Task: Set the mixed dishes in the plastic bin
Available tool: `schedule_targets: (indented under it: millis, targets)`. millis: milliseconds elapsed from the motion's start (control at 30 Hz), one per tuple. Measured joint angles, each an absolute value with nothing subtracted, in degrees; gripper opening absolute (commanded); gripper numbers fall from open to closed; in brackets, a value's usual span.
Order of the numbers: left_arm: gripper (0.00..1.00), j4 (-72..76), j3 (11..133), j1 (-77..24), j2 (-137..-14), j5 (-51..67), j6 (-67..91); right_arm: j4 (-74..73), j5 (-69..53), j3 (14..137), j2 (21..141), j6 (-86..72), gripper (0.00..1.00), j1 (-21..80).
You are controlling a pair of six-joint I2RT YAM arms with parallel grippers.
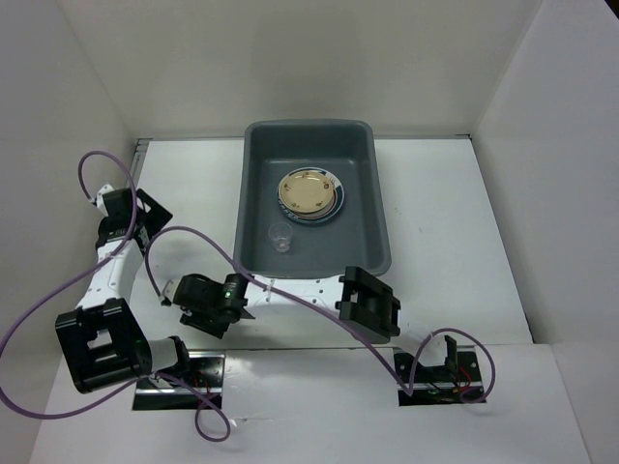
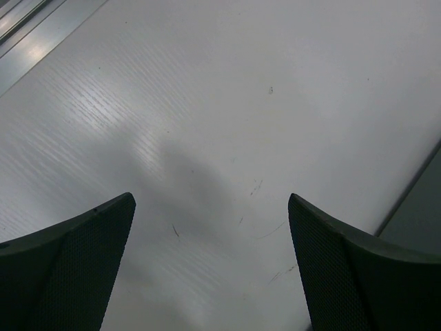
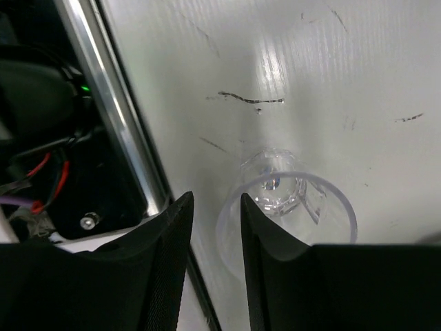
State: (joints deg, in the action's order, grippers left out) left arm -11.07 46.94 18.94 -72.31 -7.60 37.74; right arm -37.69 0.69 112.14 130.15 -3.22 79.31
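Observation:
The dark grey plastic bin [image 1: 311, 129] stands at the table's middle back. In it lie a tan-yellow plate [image 1: 307, 190] stacked on a blue-rimmed plate [image 1: 335, 206], and a small clear cup [image 1: 280, 237]. My right arm reaches far left, and its gripper [image 1: 169, 292] [image 3: 217, 203] is closing on the wall of another clear plastic cup [image 3: 277, 189], one finger inside and one outside, low over the table. My left gripper [image 1: 147, 208] [image 2: 211, 207] is open and empty over bare table left of the bin, whose edge [image 2: 422, 214] shows at the right.
A metal rail [image 3: 117, 117] and black hardware with a green light and red wires [image 3: 41, 96] lie just left of the cup at my right gripper. A rail [image 2: 27, 34] runs along the table's far-left edge. White walls enclose the table. Purple cables loop at the left.

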Motion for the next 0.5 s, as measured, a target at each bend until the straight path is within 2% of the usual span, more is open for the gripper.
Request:
schedule_targets:
  millis: [100,133,167,200,333,500]
  targets:
    - [0.98,-10.9,46.9,18.9,-72.4,-7.2,37.7,-37.8,1.3,112.6,131.7,-3.0,0.39,79.3]
    - [0.98,-10.7,46.9,18.9,-72.5,-7.1,37.7,-37.9,1.5,112.9,132.1,-2.9,0.36,79.3]
    - [0.98,-10.5,46.9,18.9,-72.7,-7.1,37.7,-37.9,1.7,112.9,132.2,-2.8,0.31,79.3]
    - [0.98,-10.3,46.9,18.9,-72.9,-7.1,37.7,-38.0,1.9,113.0,132.2,-2.5,0.21,79.3]
    - [0.98,-10.0,46.9,18.9,-73.8,-6.7,37.7,-38.1,2.7,113.8,132.2,-1.9,0.04,79.3]
    - [0.98,-9.2,46.9,18.9,-74.5,-6.1,37.8,-38.2,3.5,114.0,132.2,-2.0,0.02,79.3]
